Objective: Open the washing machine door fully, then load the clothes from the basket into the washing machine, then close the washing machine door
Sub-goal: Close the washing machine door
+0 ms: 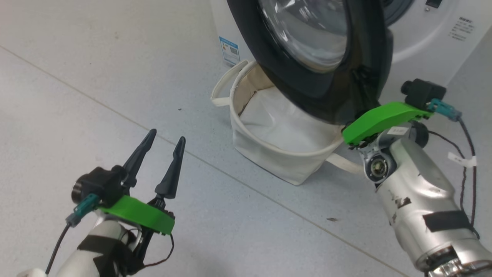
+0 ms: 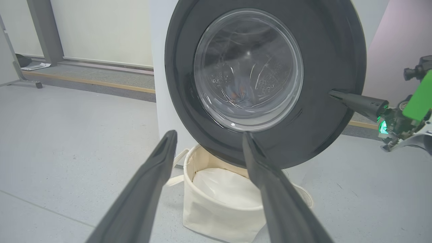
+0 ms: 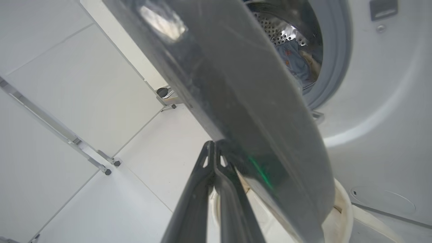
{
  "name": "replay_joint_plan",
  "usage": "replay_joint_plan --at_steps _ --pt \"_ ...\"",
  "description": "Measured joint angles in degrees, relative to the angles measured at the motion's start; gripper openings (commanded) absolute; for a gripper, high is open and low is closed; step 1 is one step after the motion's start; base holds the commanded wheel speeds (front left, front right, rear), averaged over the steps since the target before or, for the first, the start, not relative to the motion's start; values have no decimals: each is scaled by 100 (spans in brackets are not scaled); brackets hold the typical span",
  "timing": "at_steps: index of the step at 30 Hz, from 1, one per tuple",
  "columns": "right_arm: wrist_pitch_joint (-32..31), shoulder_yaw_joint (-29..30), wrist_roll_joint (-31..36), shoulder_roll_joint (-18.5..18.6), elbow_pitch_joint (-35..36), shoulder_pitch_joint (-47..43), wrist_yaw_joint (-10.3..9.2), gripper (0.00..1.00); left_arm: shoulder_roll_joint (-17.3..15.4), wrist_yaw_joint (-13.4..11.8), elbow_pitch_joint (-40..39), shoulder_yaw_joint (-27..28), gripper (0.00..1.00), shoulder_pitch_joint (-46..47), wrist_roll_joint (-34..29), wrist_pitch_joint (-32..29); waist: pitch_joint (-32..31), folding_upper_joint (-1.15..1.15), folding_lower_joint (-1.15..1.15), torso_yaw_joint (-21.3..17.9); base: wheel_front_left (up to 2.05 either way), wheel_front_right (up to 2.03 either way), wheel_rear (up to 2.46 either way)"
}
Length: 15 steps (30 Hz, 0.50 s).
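My left fingers (image 1: 173,165) are spread wide with nothing between them, hanging over the bare floor (image 1: 77,96) at about 8 o'clock in the head view, tips aimed toward 1 o'clock. My right fingers (image 3: 213,168) are pressed together and pinch nothing. In the left wrist view they come in from 3 o'clock and their tip meets the glossy black rim of the washing machine door (image 2: 330,50) at the door's own 3 o'clock edge. From the head view they are dark against the door's black rim, and I see the green mount (image 1: 380,121) on my right wrist, right beside the door's lower rim at 4 o'clock. The door stands partly open, swung out from the white washing machine (image 1: 423,42) at 1 o'clock, and its lower edge hangs over the basket (image 1: 276,161). The basket sits on the floor against the front of the machine, at the door's 6 o'clock, with plain white padding (image 1: 284,127) lying in it. In the right wrist view the clothes (image 3: 293,57) lie inside the steel drum at 1 o'clock, light blue with small orange marks, past the door's edge. A blue label sticker (image 1: 229,50) shows on the machine's side at 12 o'clock in the head view.
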<state>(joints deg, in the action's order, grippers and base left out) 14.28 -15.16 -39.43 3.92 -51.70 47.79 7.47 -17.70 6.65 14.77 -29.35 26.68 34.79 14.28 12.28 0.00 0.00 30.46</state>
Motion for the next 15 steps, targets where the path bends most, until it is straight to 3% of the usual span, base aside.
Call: replay_joint_plan --at_steps 15 --pt "0 1551 1078 7 -1250 1517 1 0 66 91 -47 -55 100 386 127 0 665 0 1 -171 0 0 0"
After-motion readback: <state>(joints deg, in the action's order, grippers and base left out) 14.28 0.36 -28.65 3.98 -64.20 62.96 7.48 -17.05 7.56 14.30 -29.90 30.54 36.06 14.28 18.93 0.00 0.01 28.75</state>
